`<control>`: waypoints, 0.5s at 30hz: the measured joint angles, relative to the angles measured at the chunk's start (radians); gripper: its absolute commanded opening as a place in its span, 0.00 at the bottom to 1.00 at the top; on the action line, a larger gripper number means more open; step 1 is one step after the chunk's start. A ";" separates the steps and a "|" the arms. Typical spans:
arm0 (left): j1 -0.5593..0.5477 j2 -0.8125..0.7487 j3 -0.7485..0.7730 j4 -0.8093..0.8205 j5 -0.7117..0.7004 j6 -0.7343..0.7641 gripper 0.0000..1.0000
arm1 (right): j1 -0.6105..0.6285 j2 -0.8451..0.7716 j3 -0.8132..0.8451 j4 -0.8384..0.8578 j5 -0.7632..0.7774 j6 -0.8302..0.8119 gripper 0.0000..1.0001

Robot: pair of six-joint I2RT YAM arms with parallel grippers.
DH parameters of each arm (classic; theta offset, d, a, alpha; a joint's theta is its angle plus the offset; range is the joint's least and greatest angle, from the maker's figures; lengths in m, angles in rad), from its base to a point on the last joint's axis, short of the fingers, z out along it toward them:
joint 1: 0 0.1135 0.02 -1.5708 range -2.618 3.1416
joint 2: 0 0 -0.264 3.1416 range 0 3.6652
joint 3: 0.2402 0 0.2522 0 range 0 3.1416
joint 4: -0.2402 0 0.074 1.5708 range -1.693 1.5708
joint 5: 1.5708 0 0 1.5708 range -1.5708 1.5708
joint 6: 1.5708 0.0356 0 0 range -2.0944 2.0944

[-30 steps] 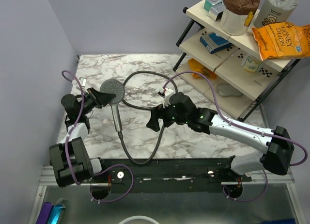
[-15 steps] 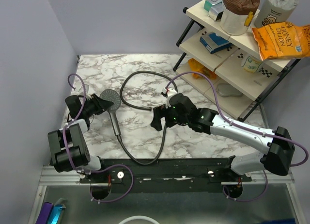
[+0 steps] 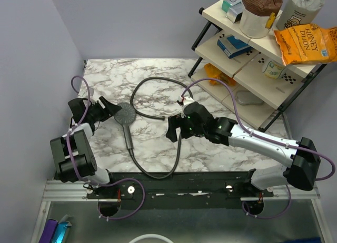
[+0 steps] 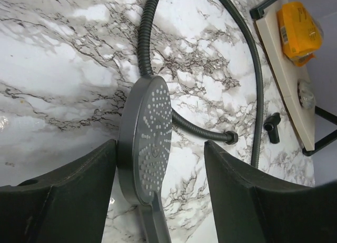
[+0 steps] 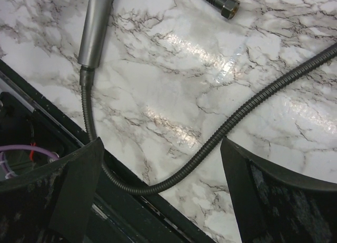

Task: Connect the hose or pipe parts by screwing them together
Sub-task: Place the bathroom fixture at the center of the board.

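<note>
Right now the dark grey shower head (image 3: 125,114) lies on the marble table (image 3: 105,74), left of the middle, with its round face at the far end and its straight handle (image 3: 129,140) pointing toward the near edge. The left end effector (image 3: 111,109) reaches in from the left with its fingers apart, one on each side of the round face. In the left wrist view one finger (image 4: 79,190) sits just beside the rim, while a clear gap separates the face from the other finger (image 4: 247,195), so nothing is clamped.

From the near end of the handle the black flexible hose (image 3: 152,174) curves along the near edge of the table, climbs toward the far side under the right arm and loops round behind the head. Its free end, with a dark nut (image 5: 229,8), rests on the table just right of the head, apart from it.

The right end effector (image 5: 161,143) hovers over the middle of the table with its fingers spread wide, holding nothing. The hose runs across the marble beneath the gap.

A shelf rack (image 3: 247,69) stands at the far right, with an orange bag (image 3: 305,43) on top.
</note>
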 measured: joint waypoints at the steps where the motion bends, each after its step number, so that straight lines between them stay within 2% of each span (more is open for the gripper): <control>1: 0.004 -0.006 0.012 -0.027 -0.003 0.010 0.73 | 0.000 0.000 0.000 -0.007 0.010 0.002 1.00; 10: 0.025 -0.156 0.153 -0.394 -0.090 0.189 0.73 | -0.006 0.001 0.001 -0.086 0.109 0.067 1.00; 15: 0.023 -0.215 0.234 -0.584 -0.082 0.305 0.73 | -0.032 0.001 0.001 -0.104 0.112 0.104 1.00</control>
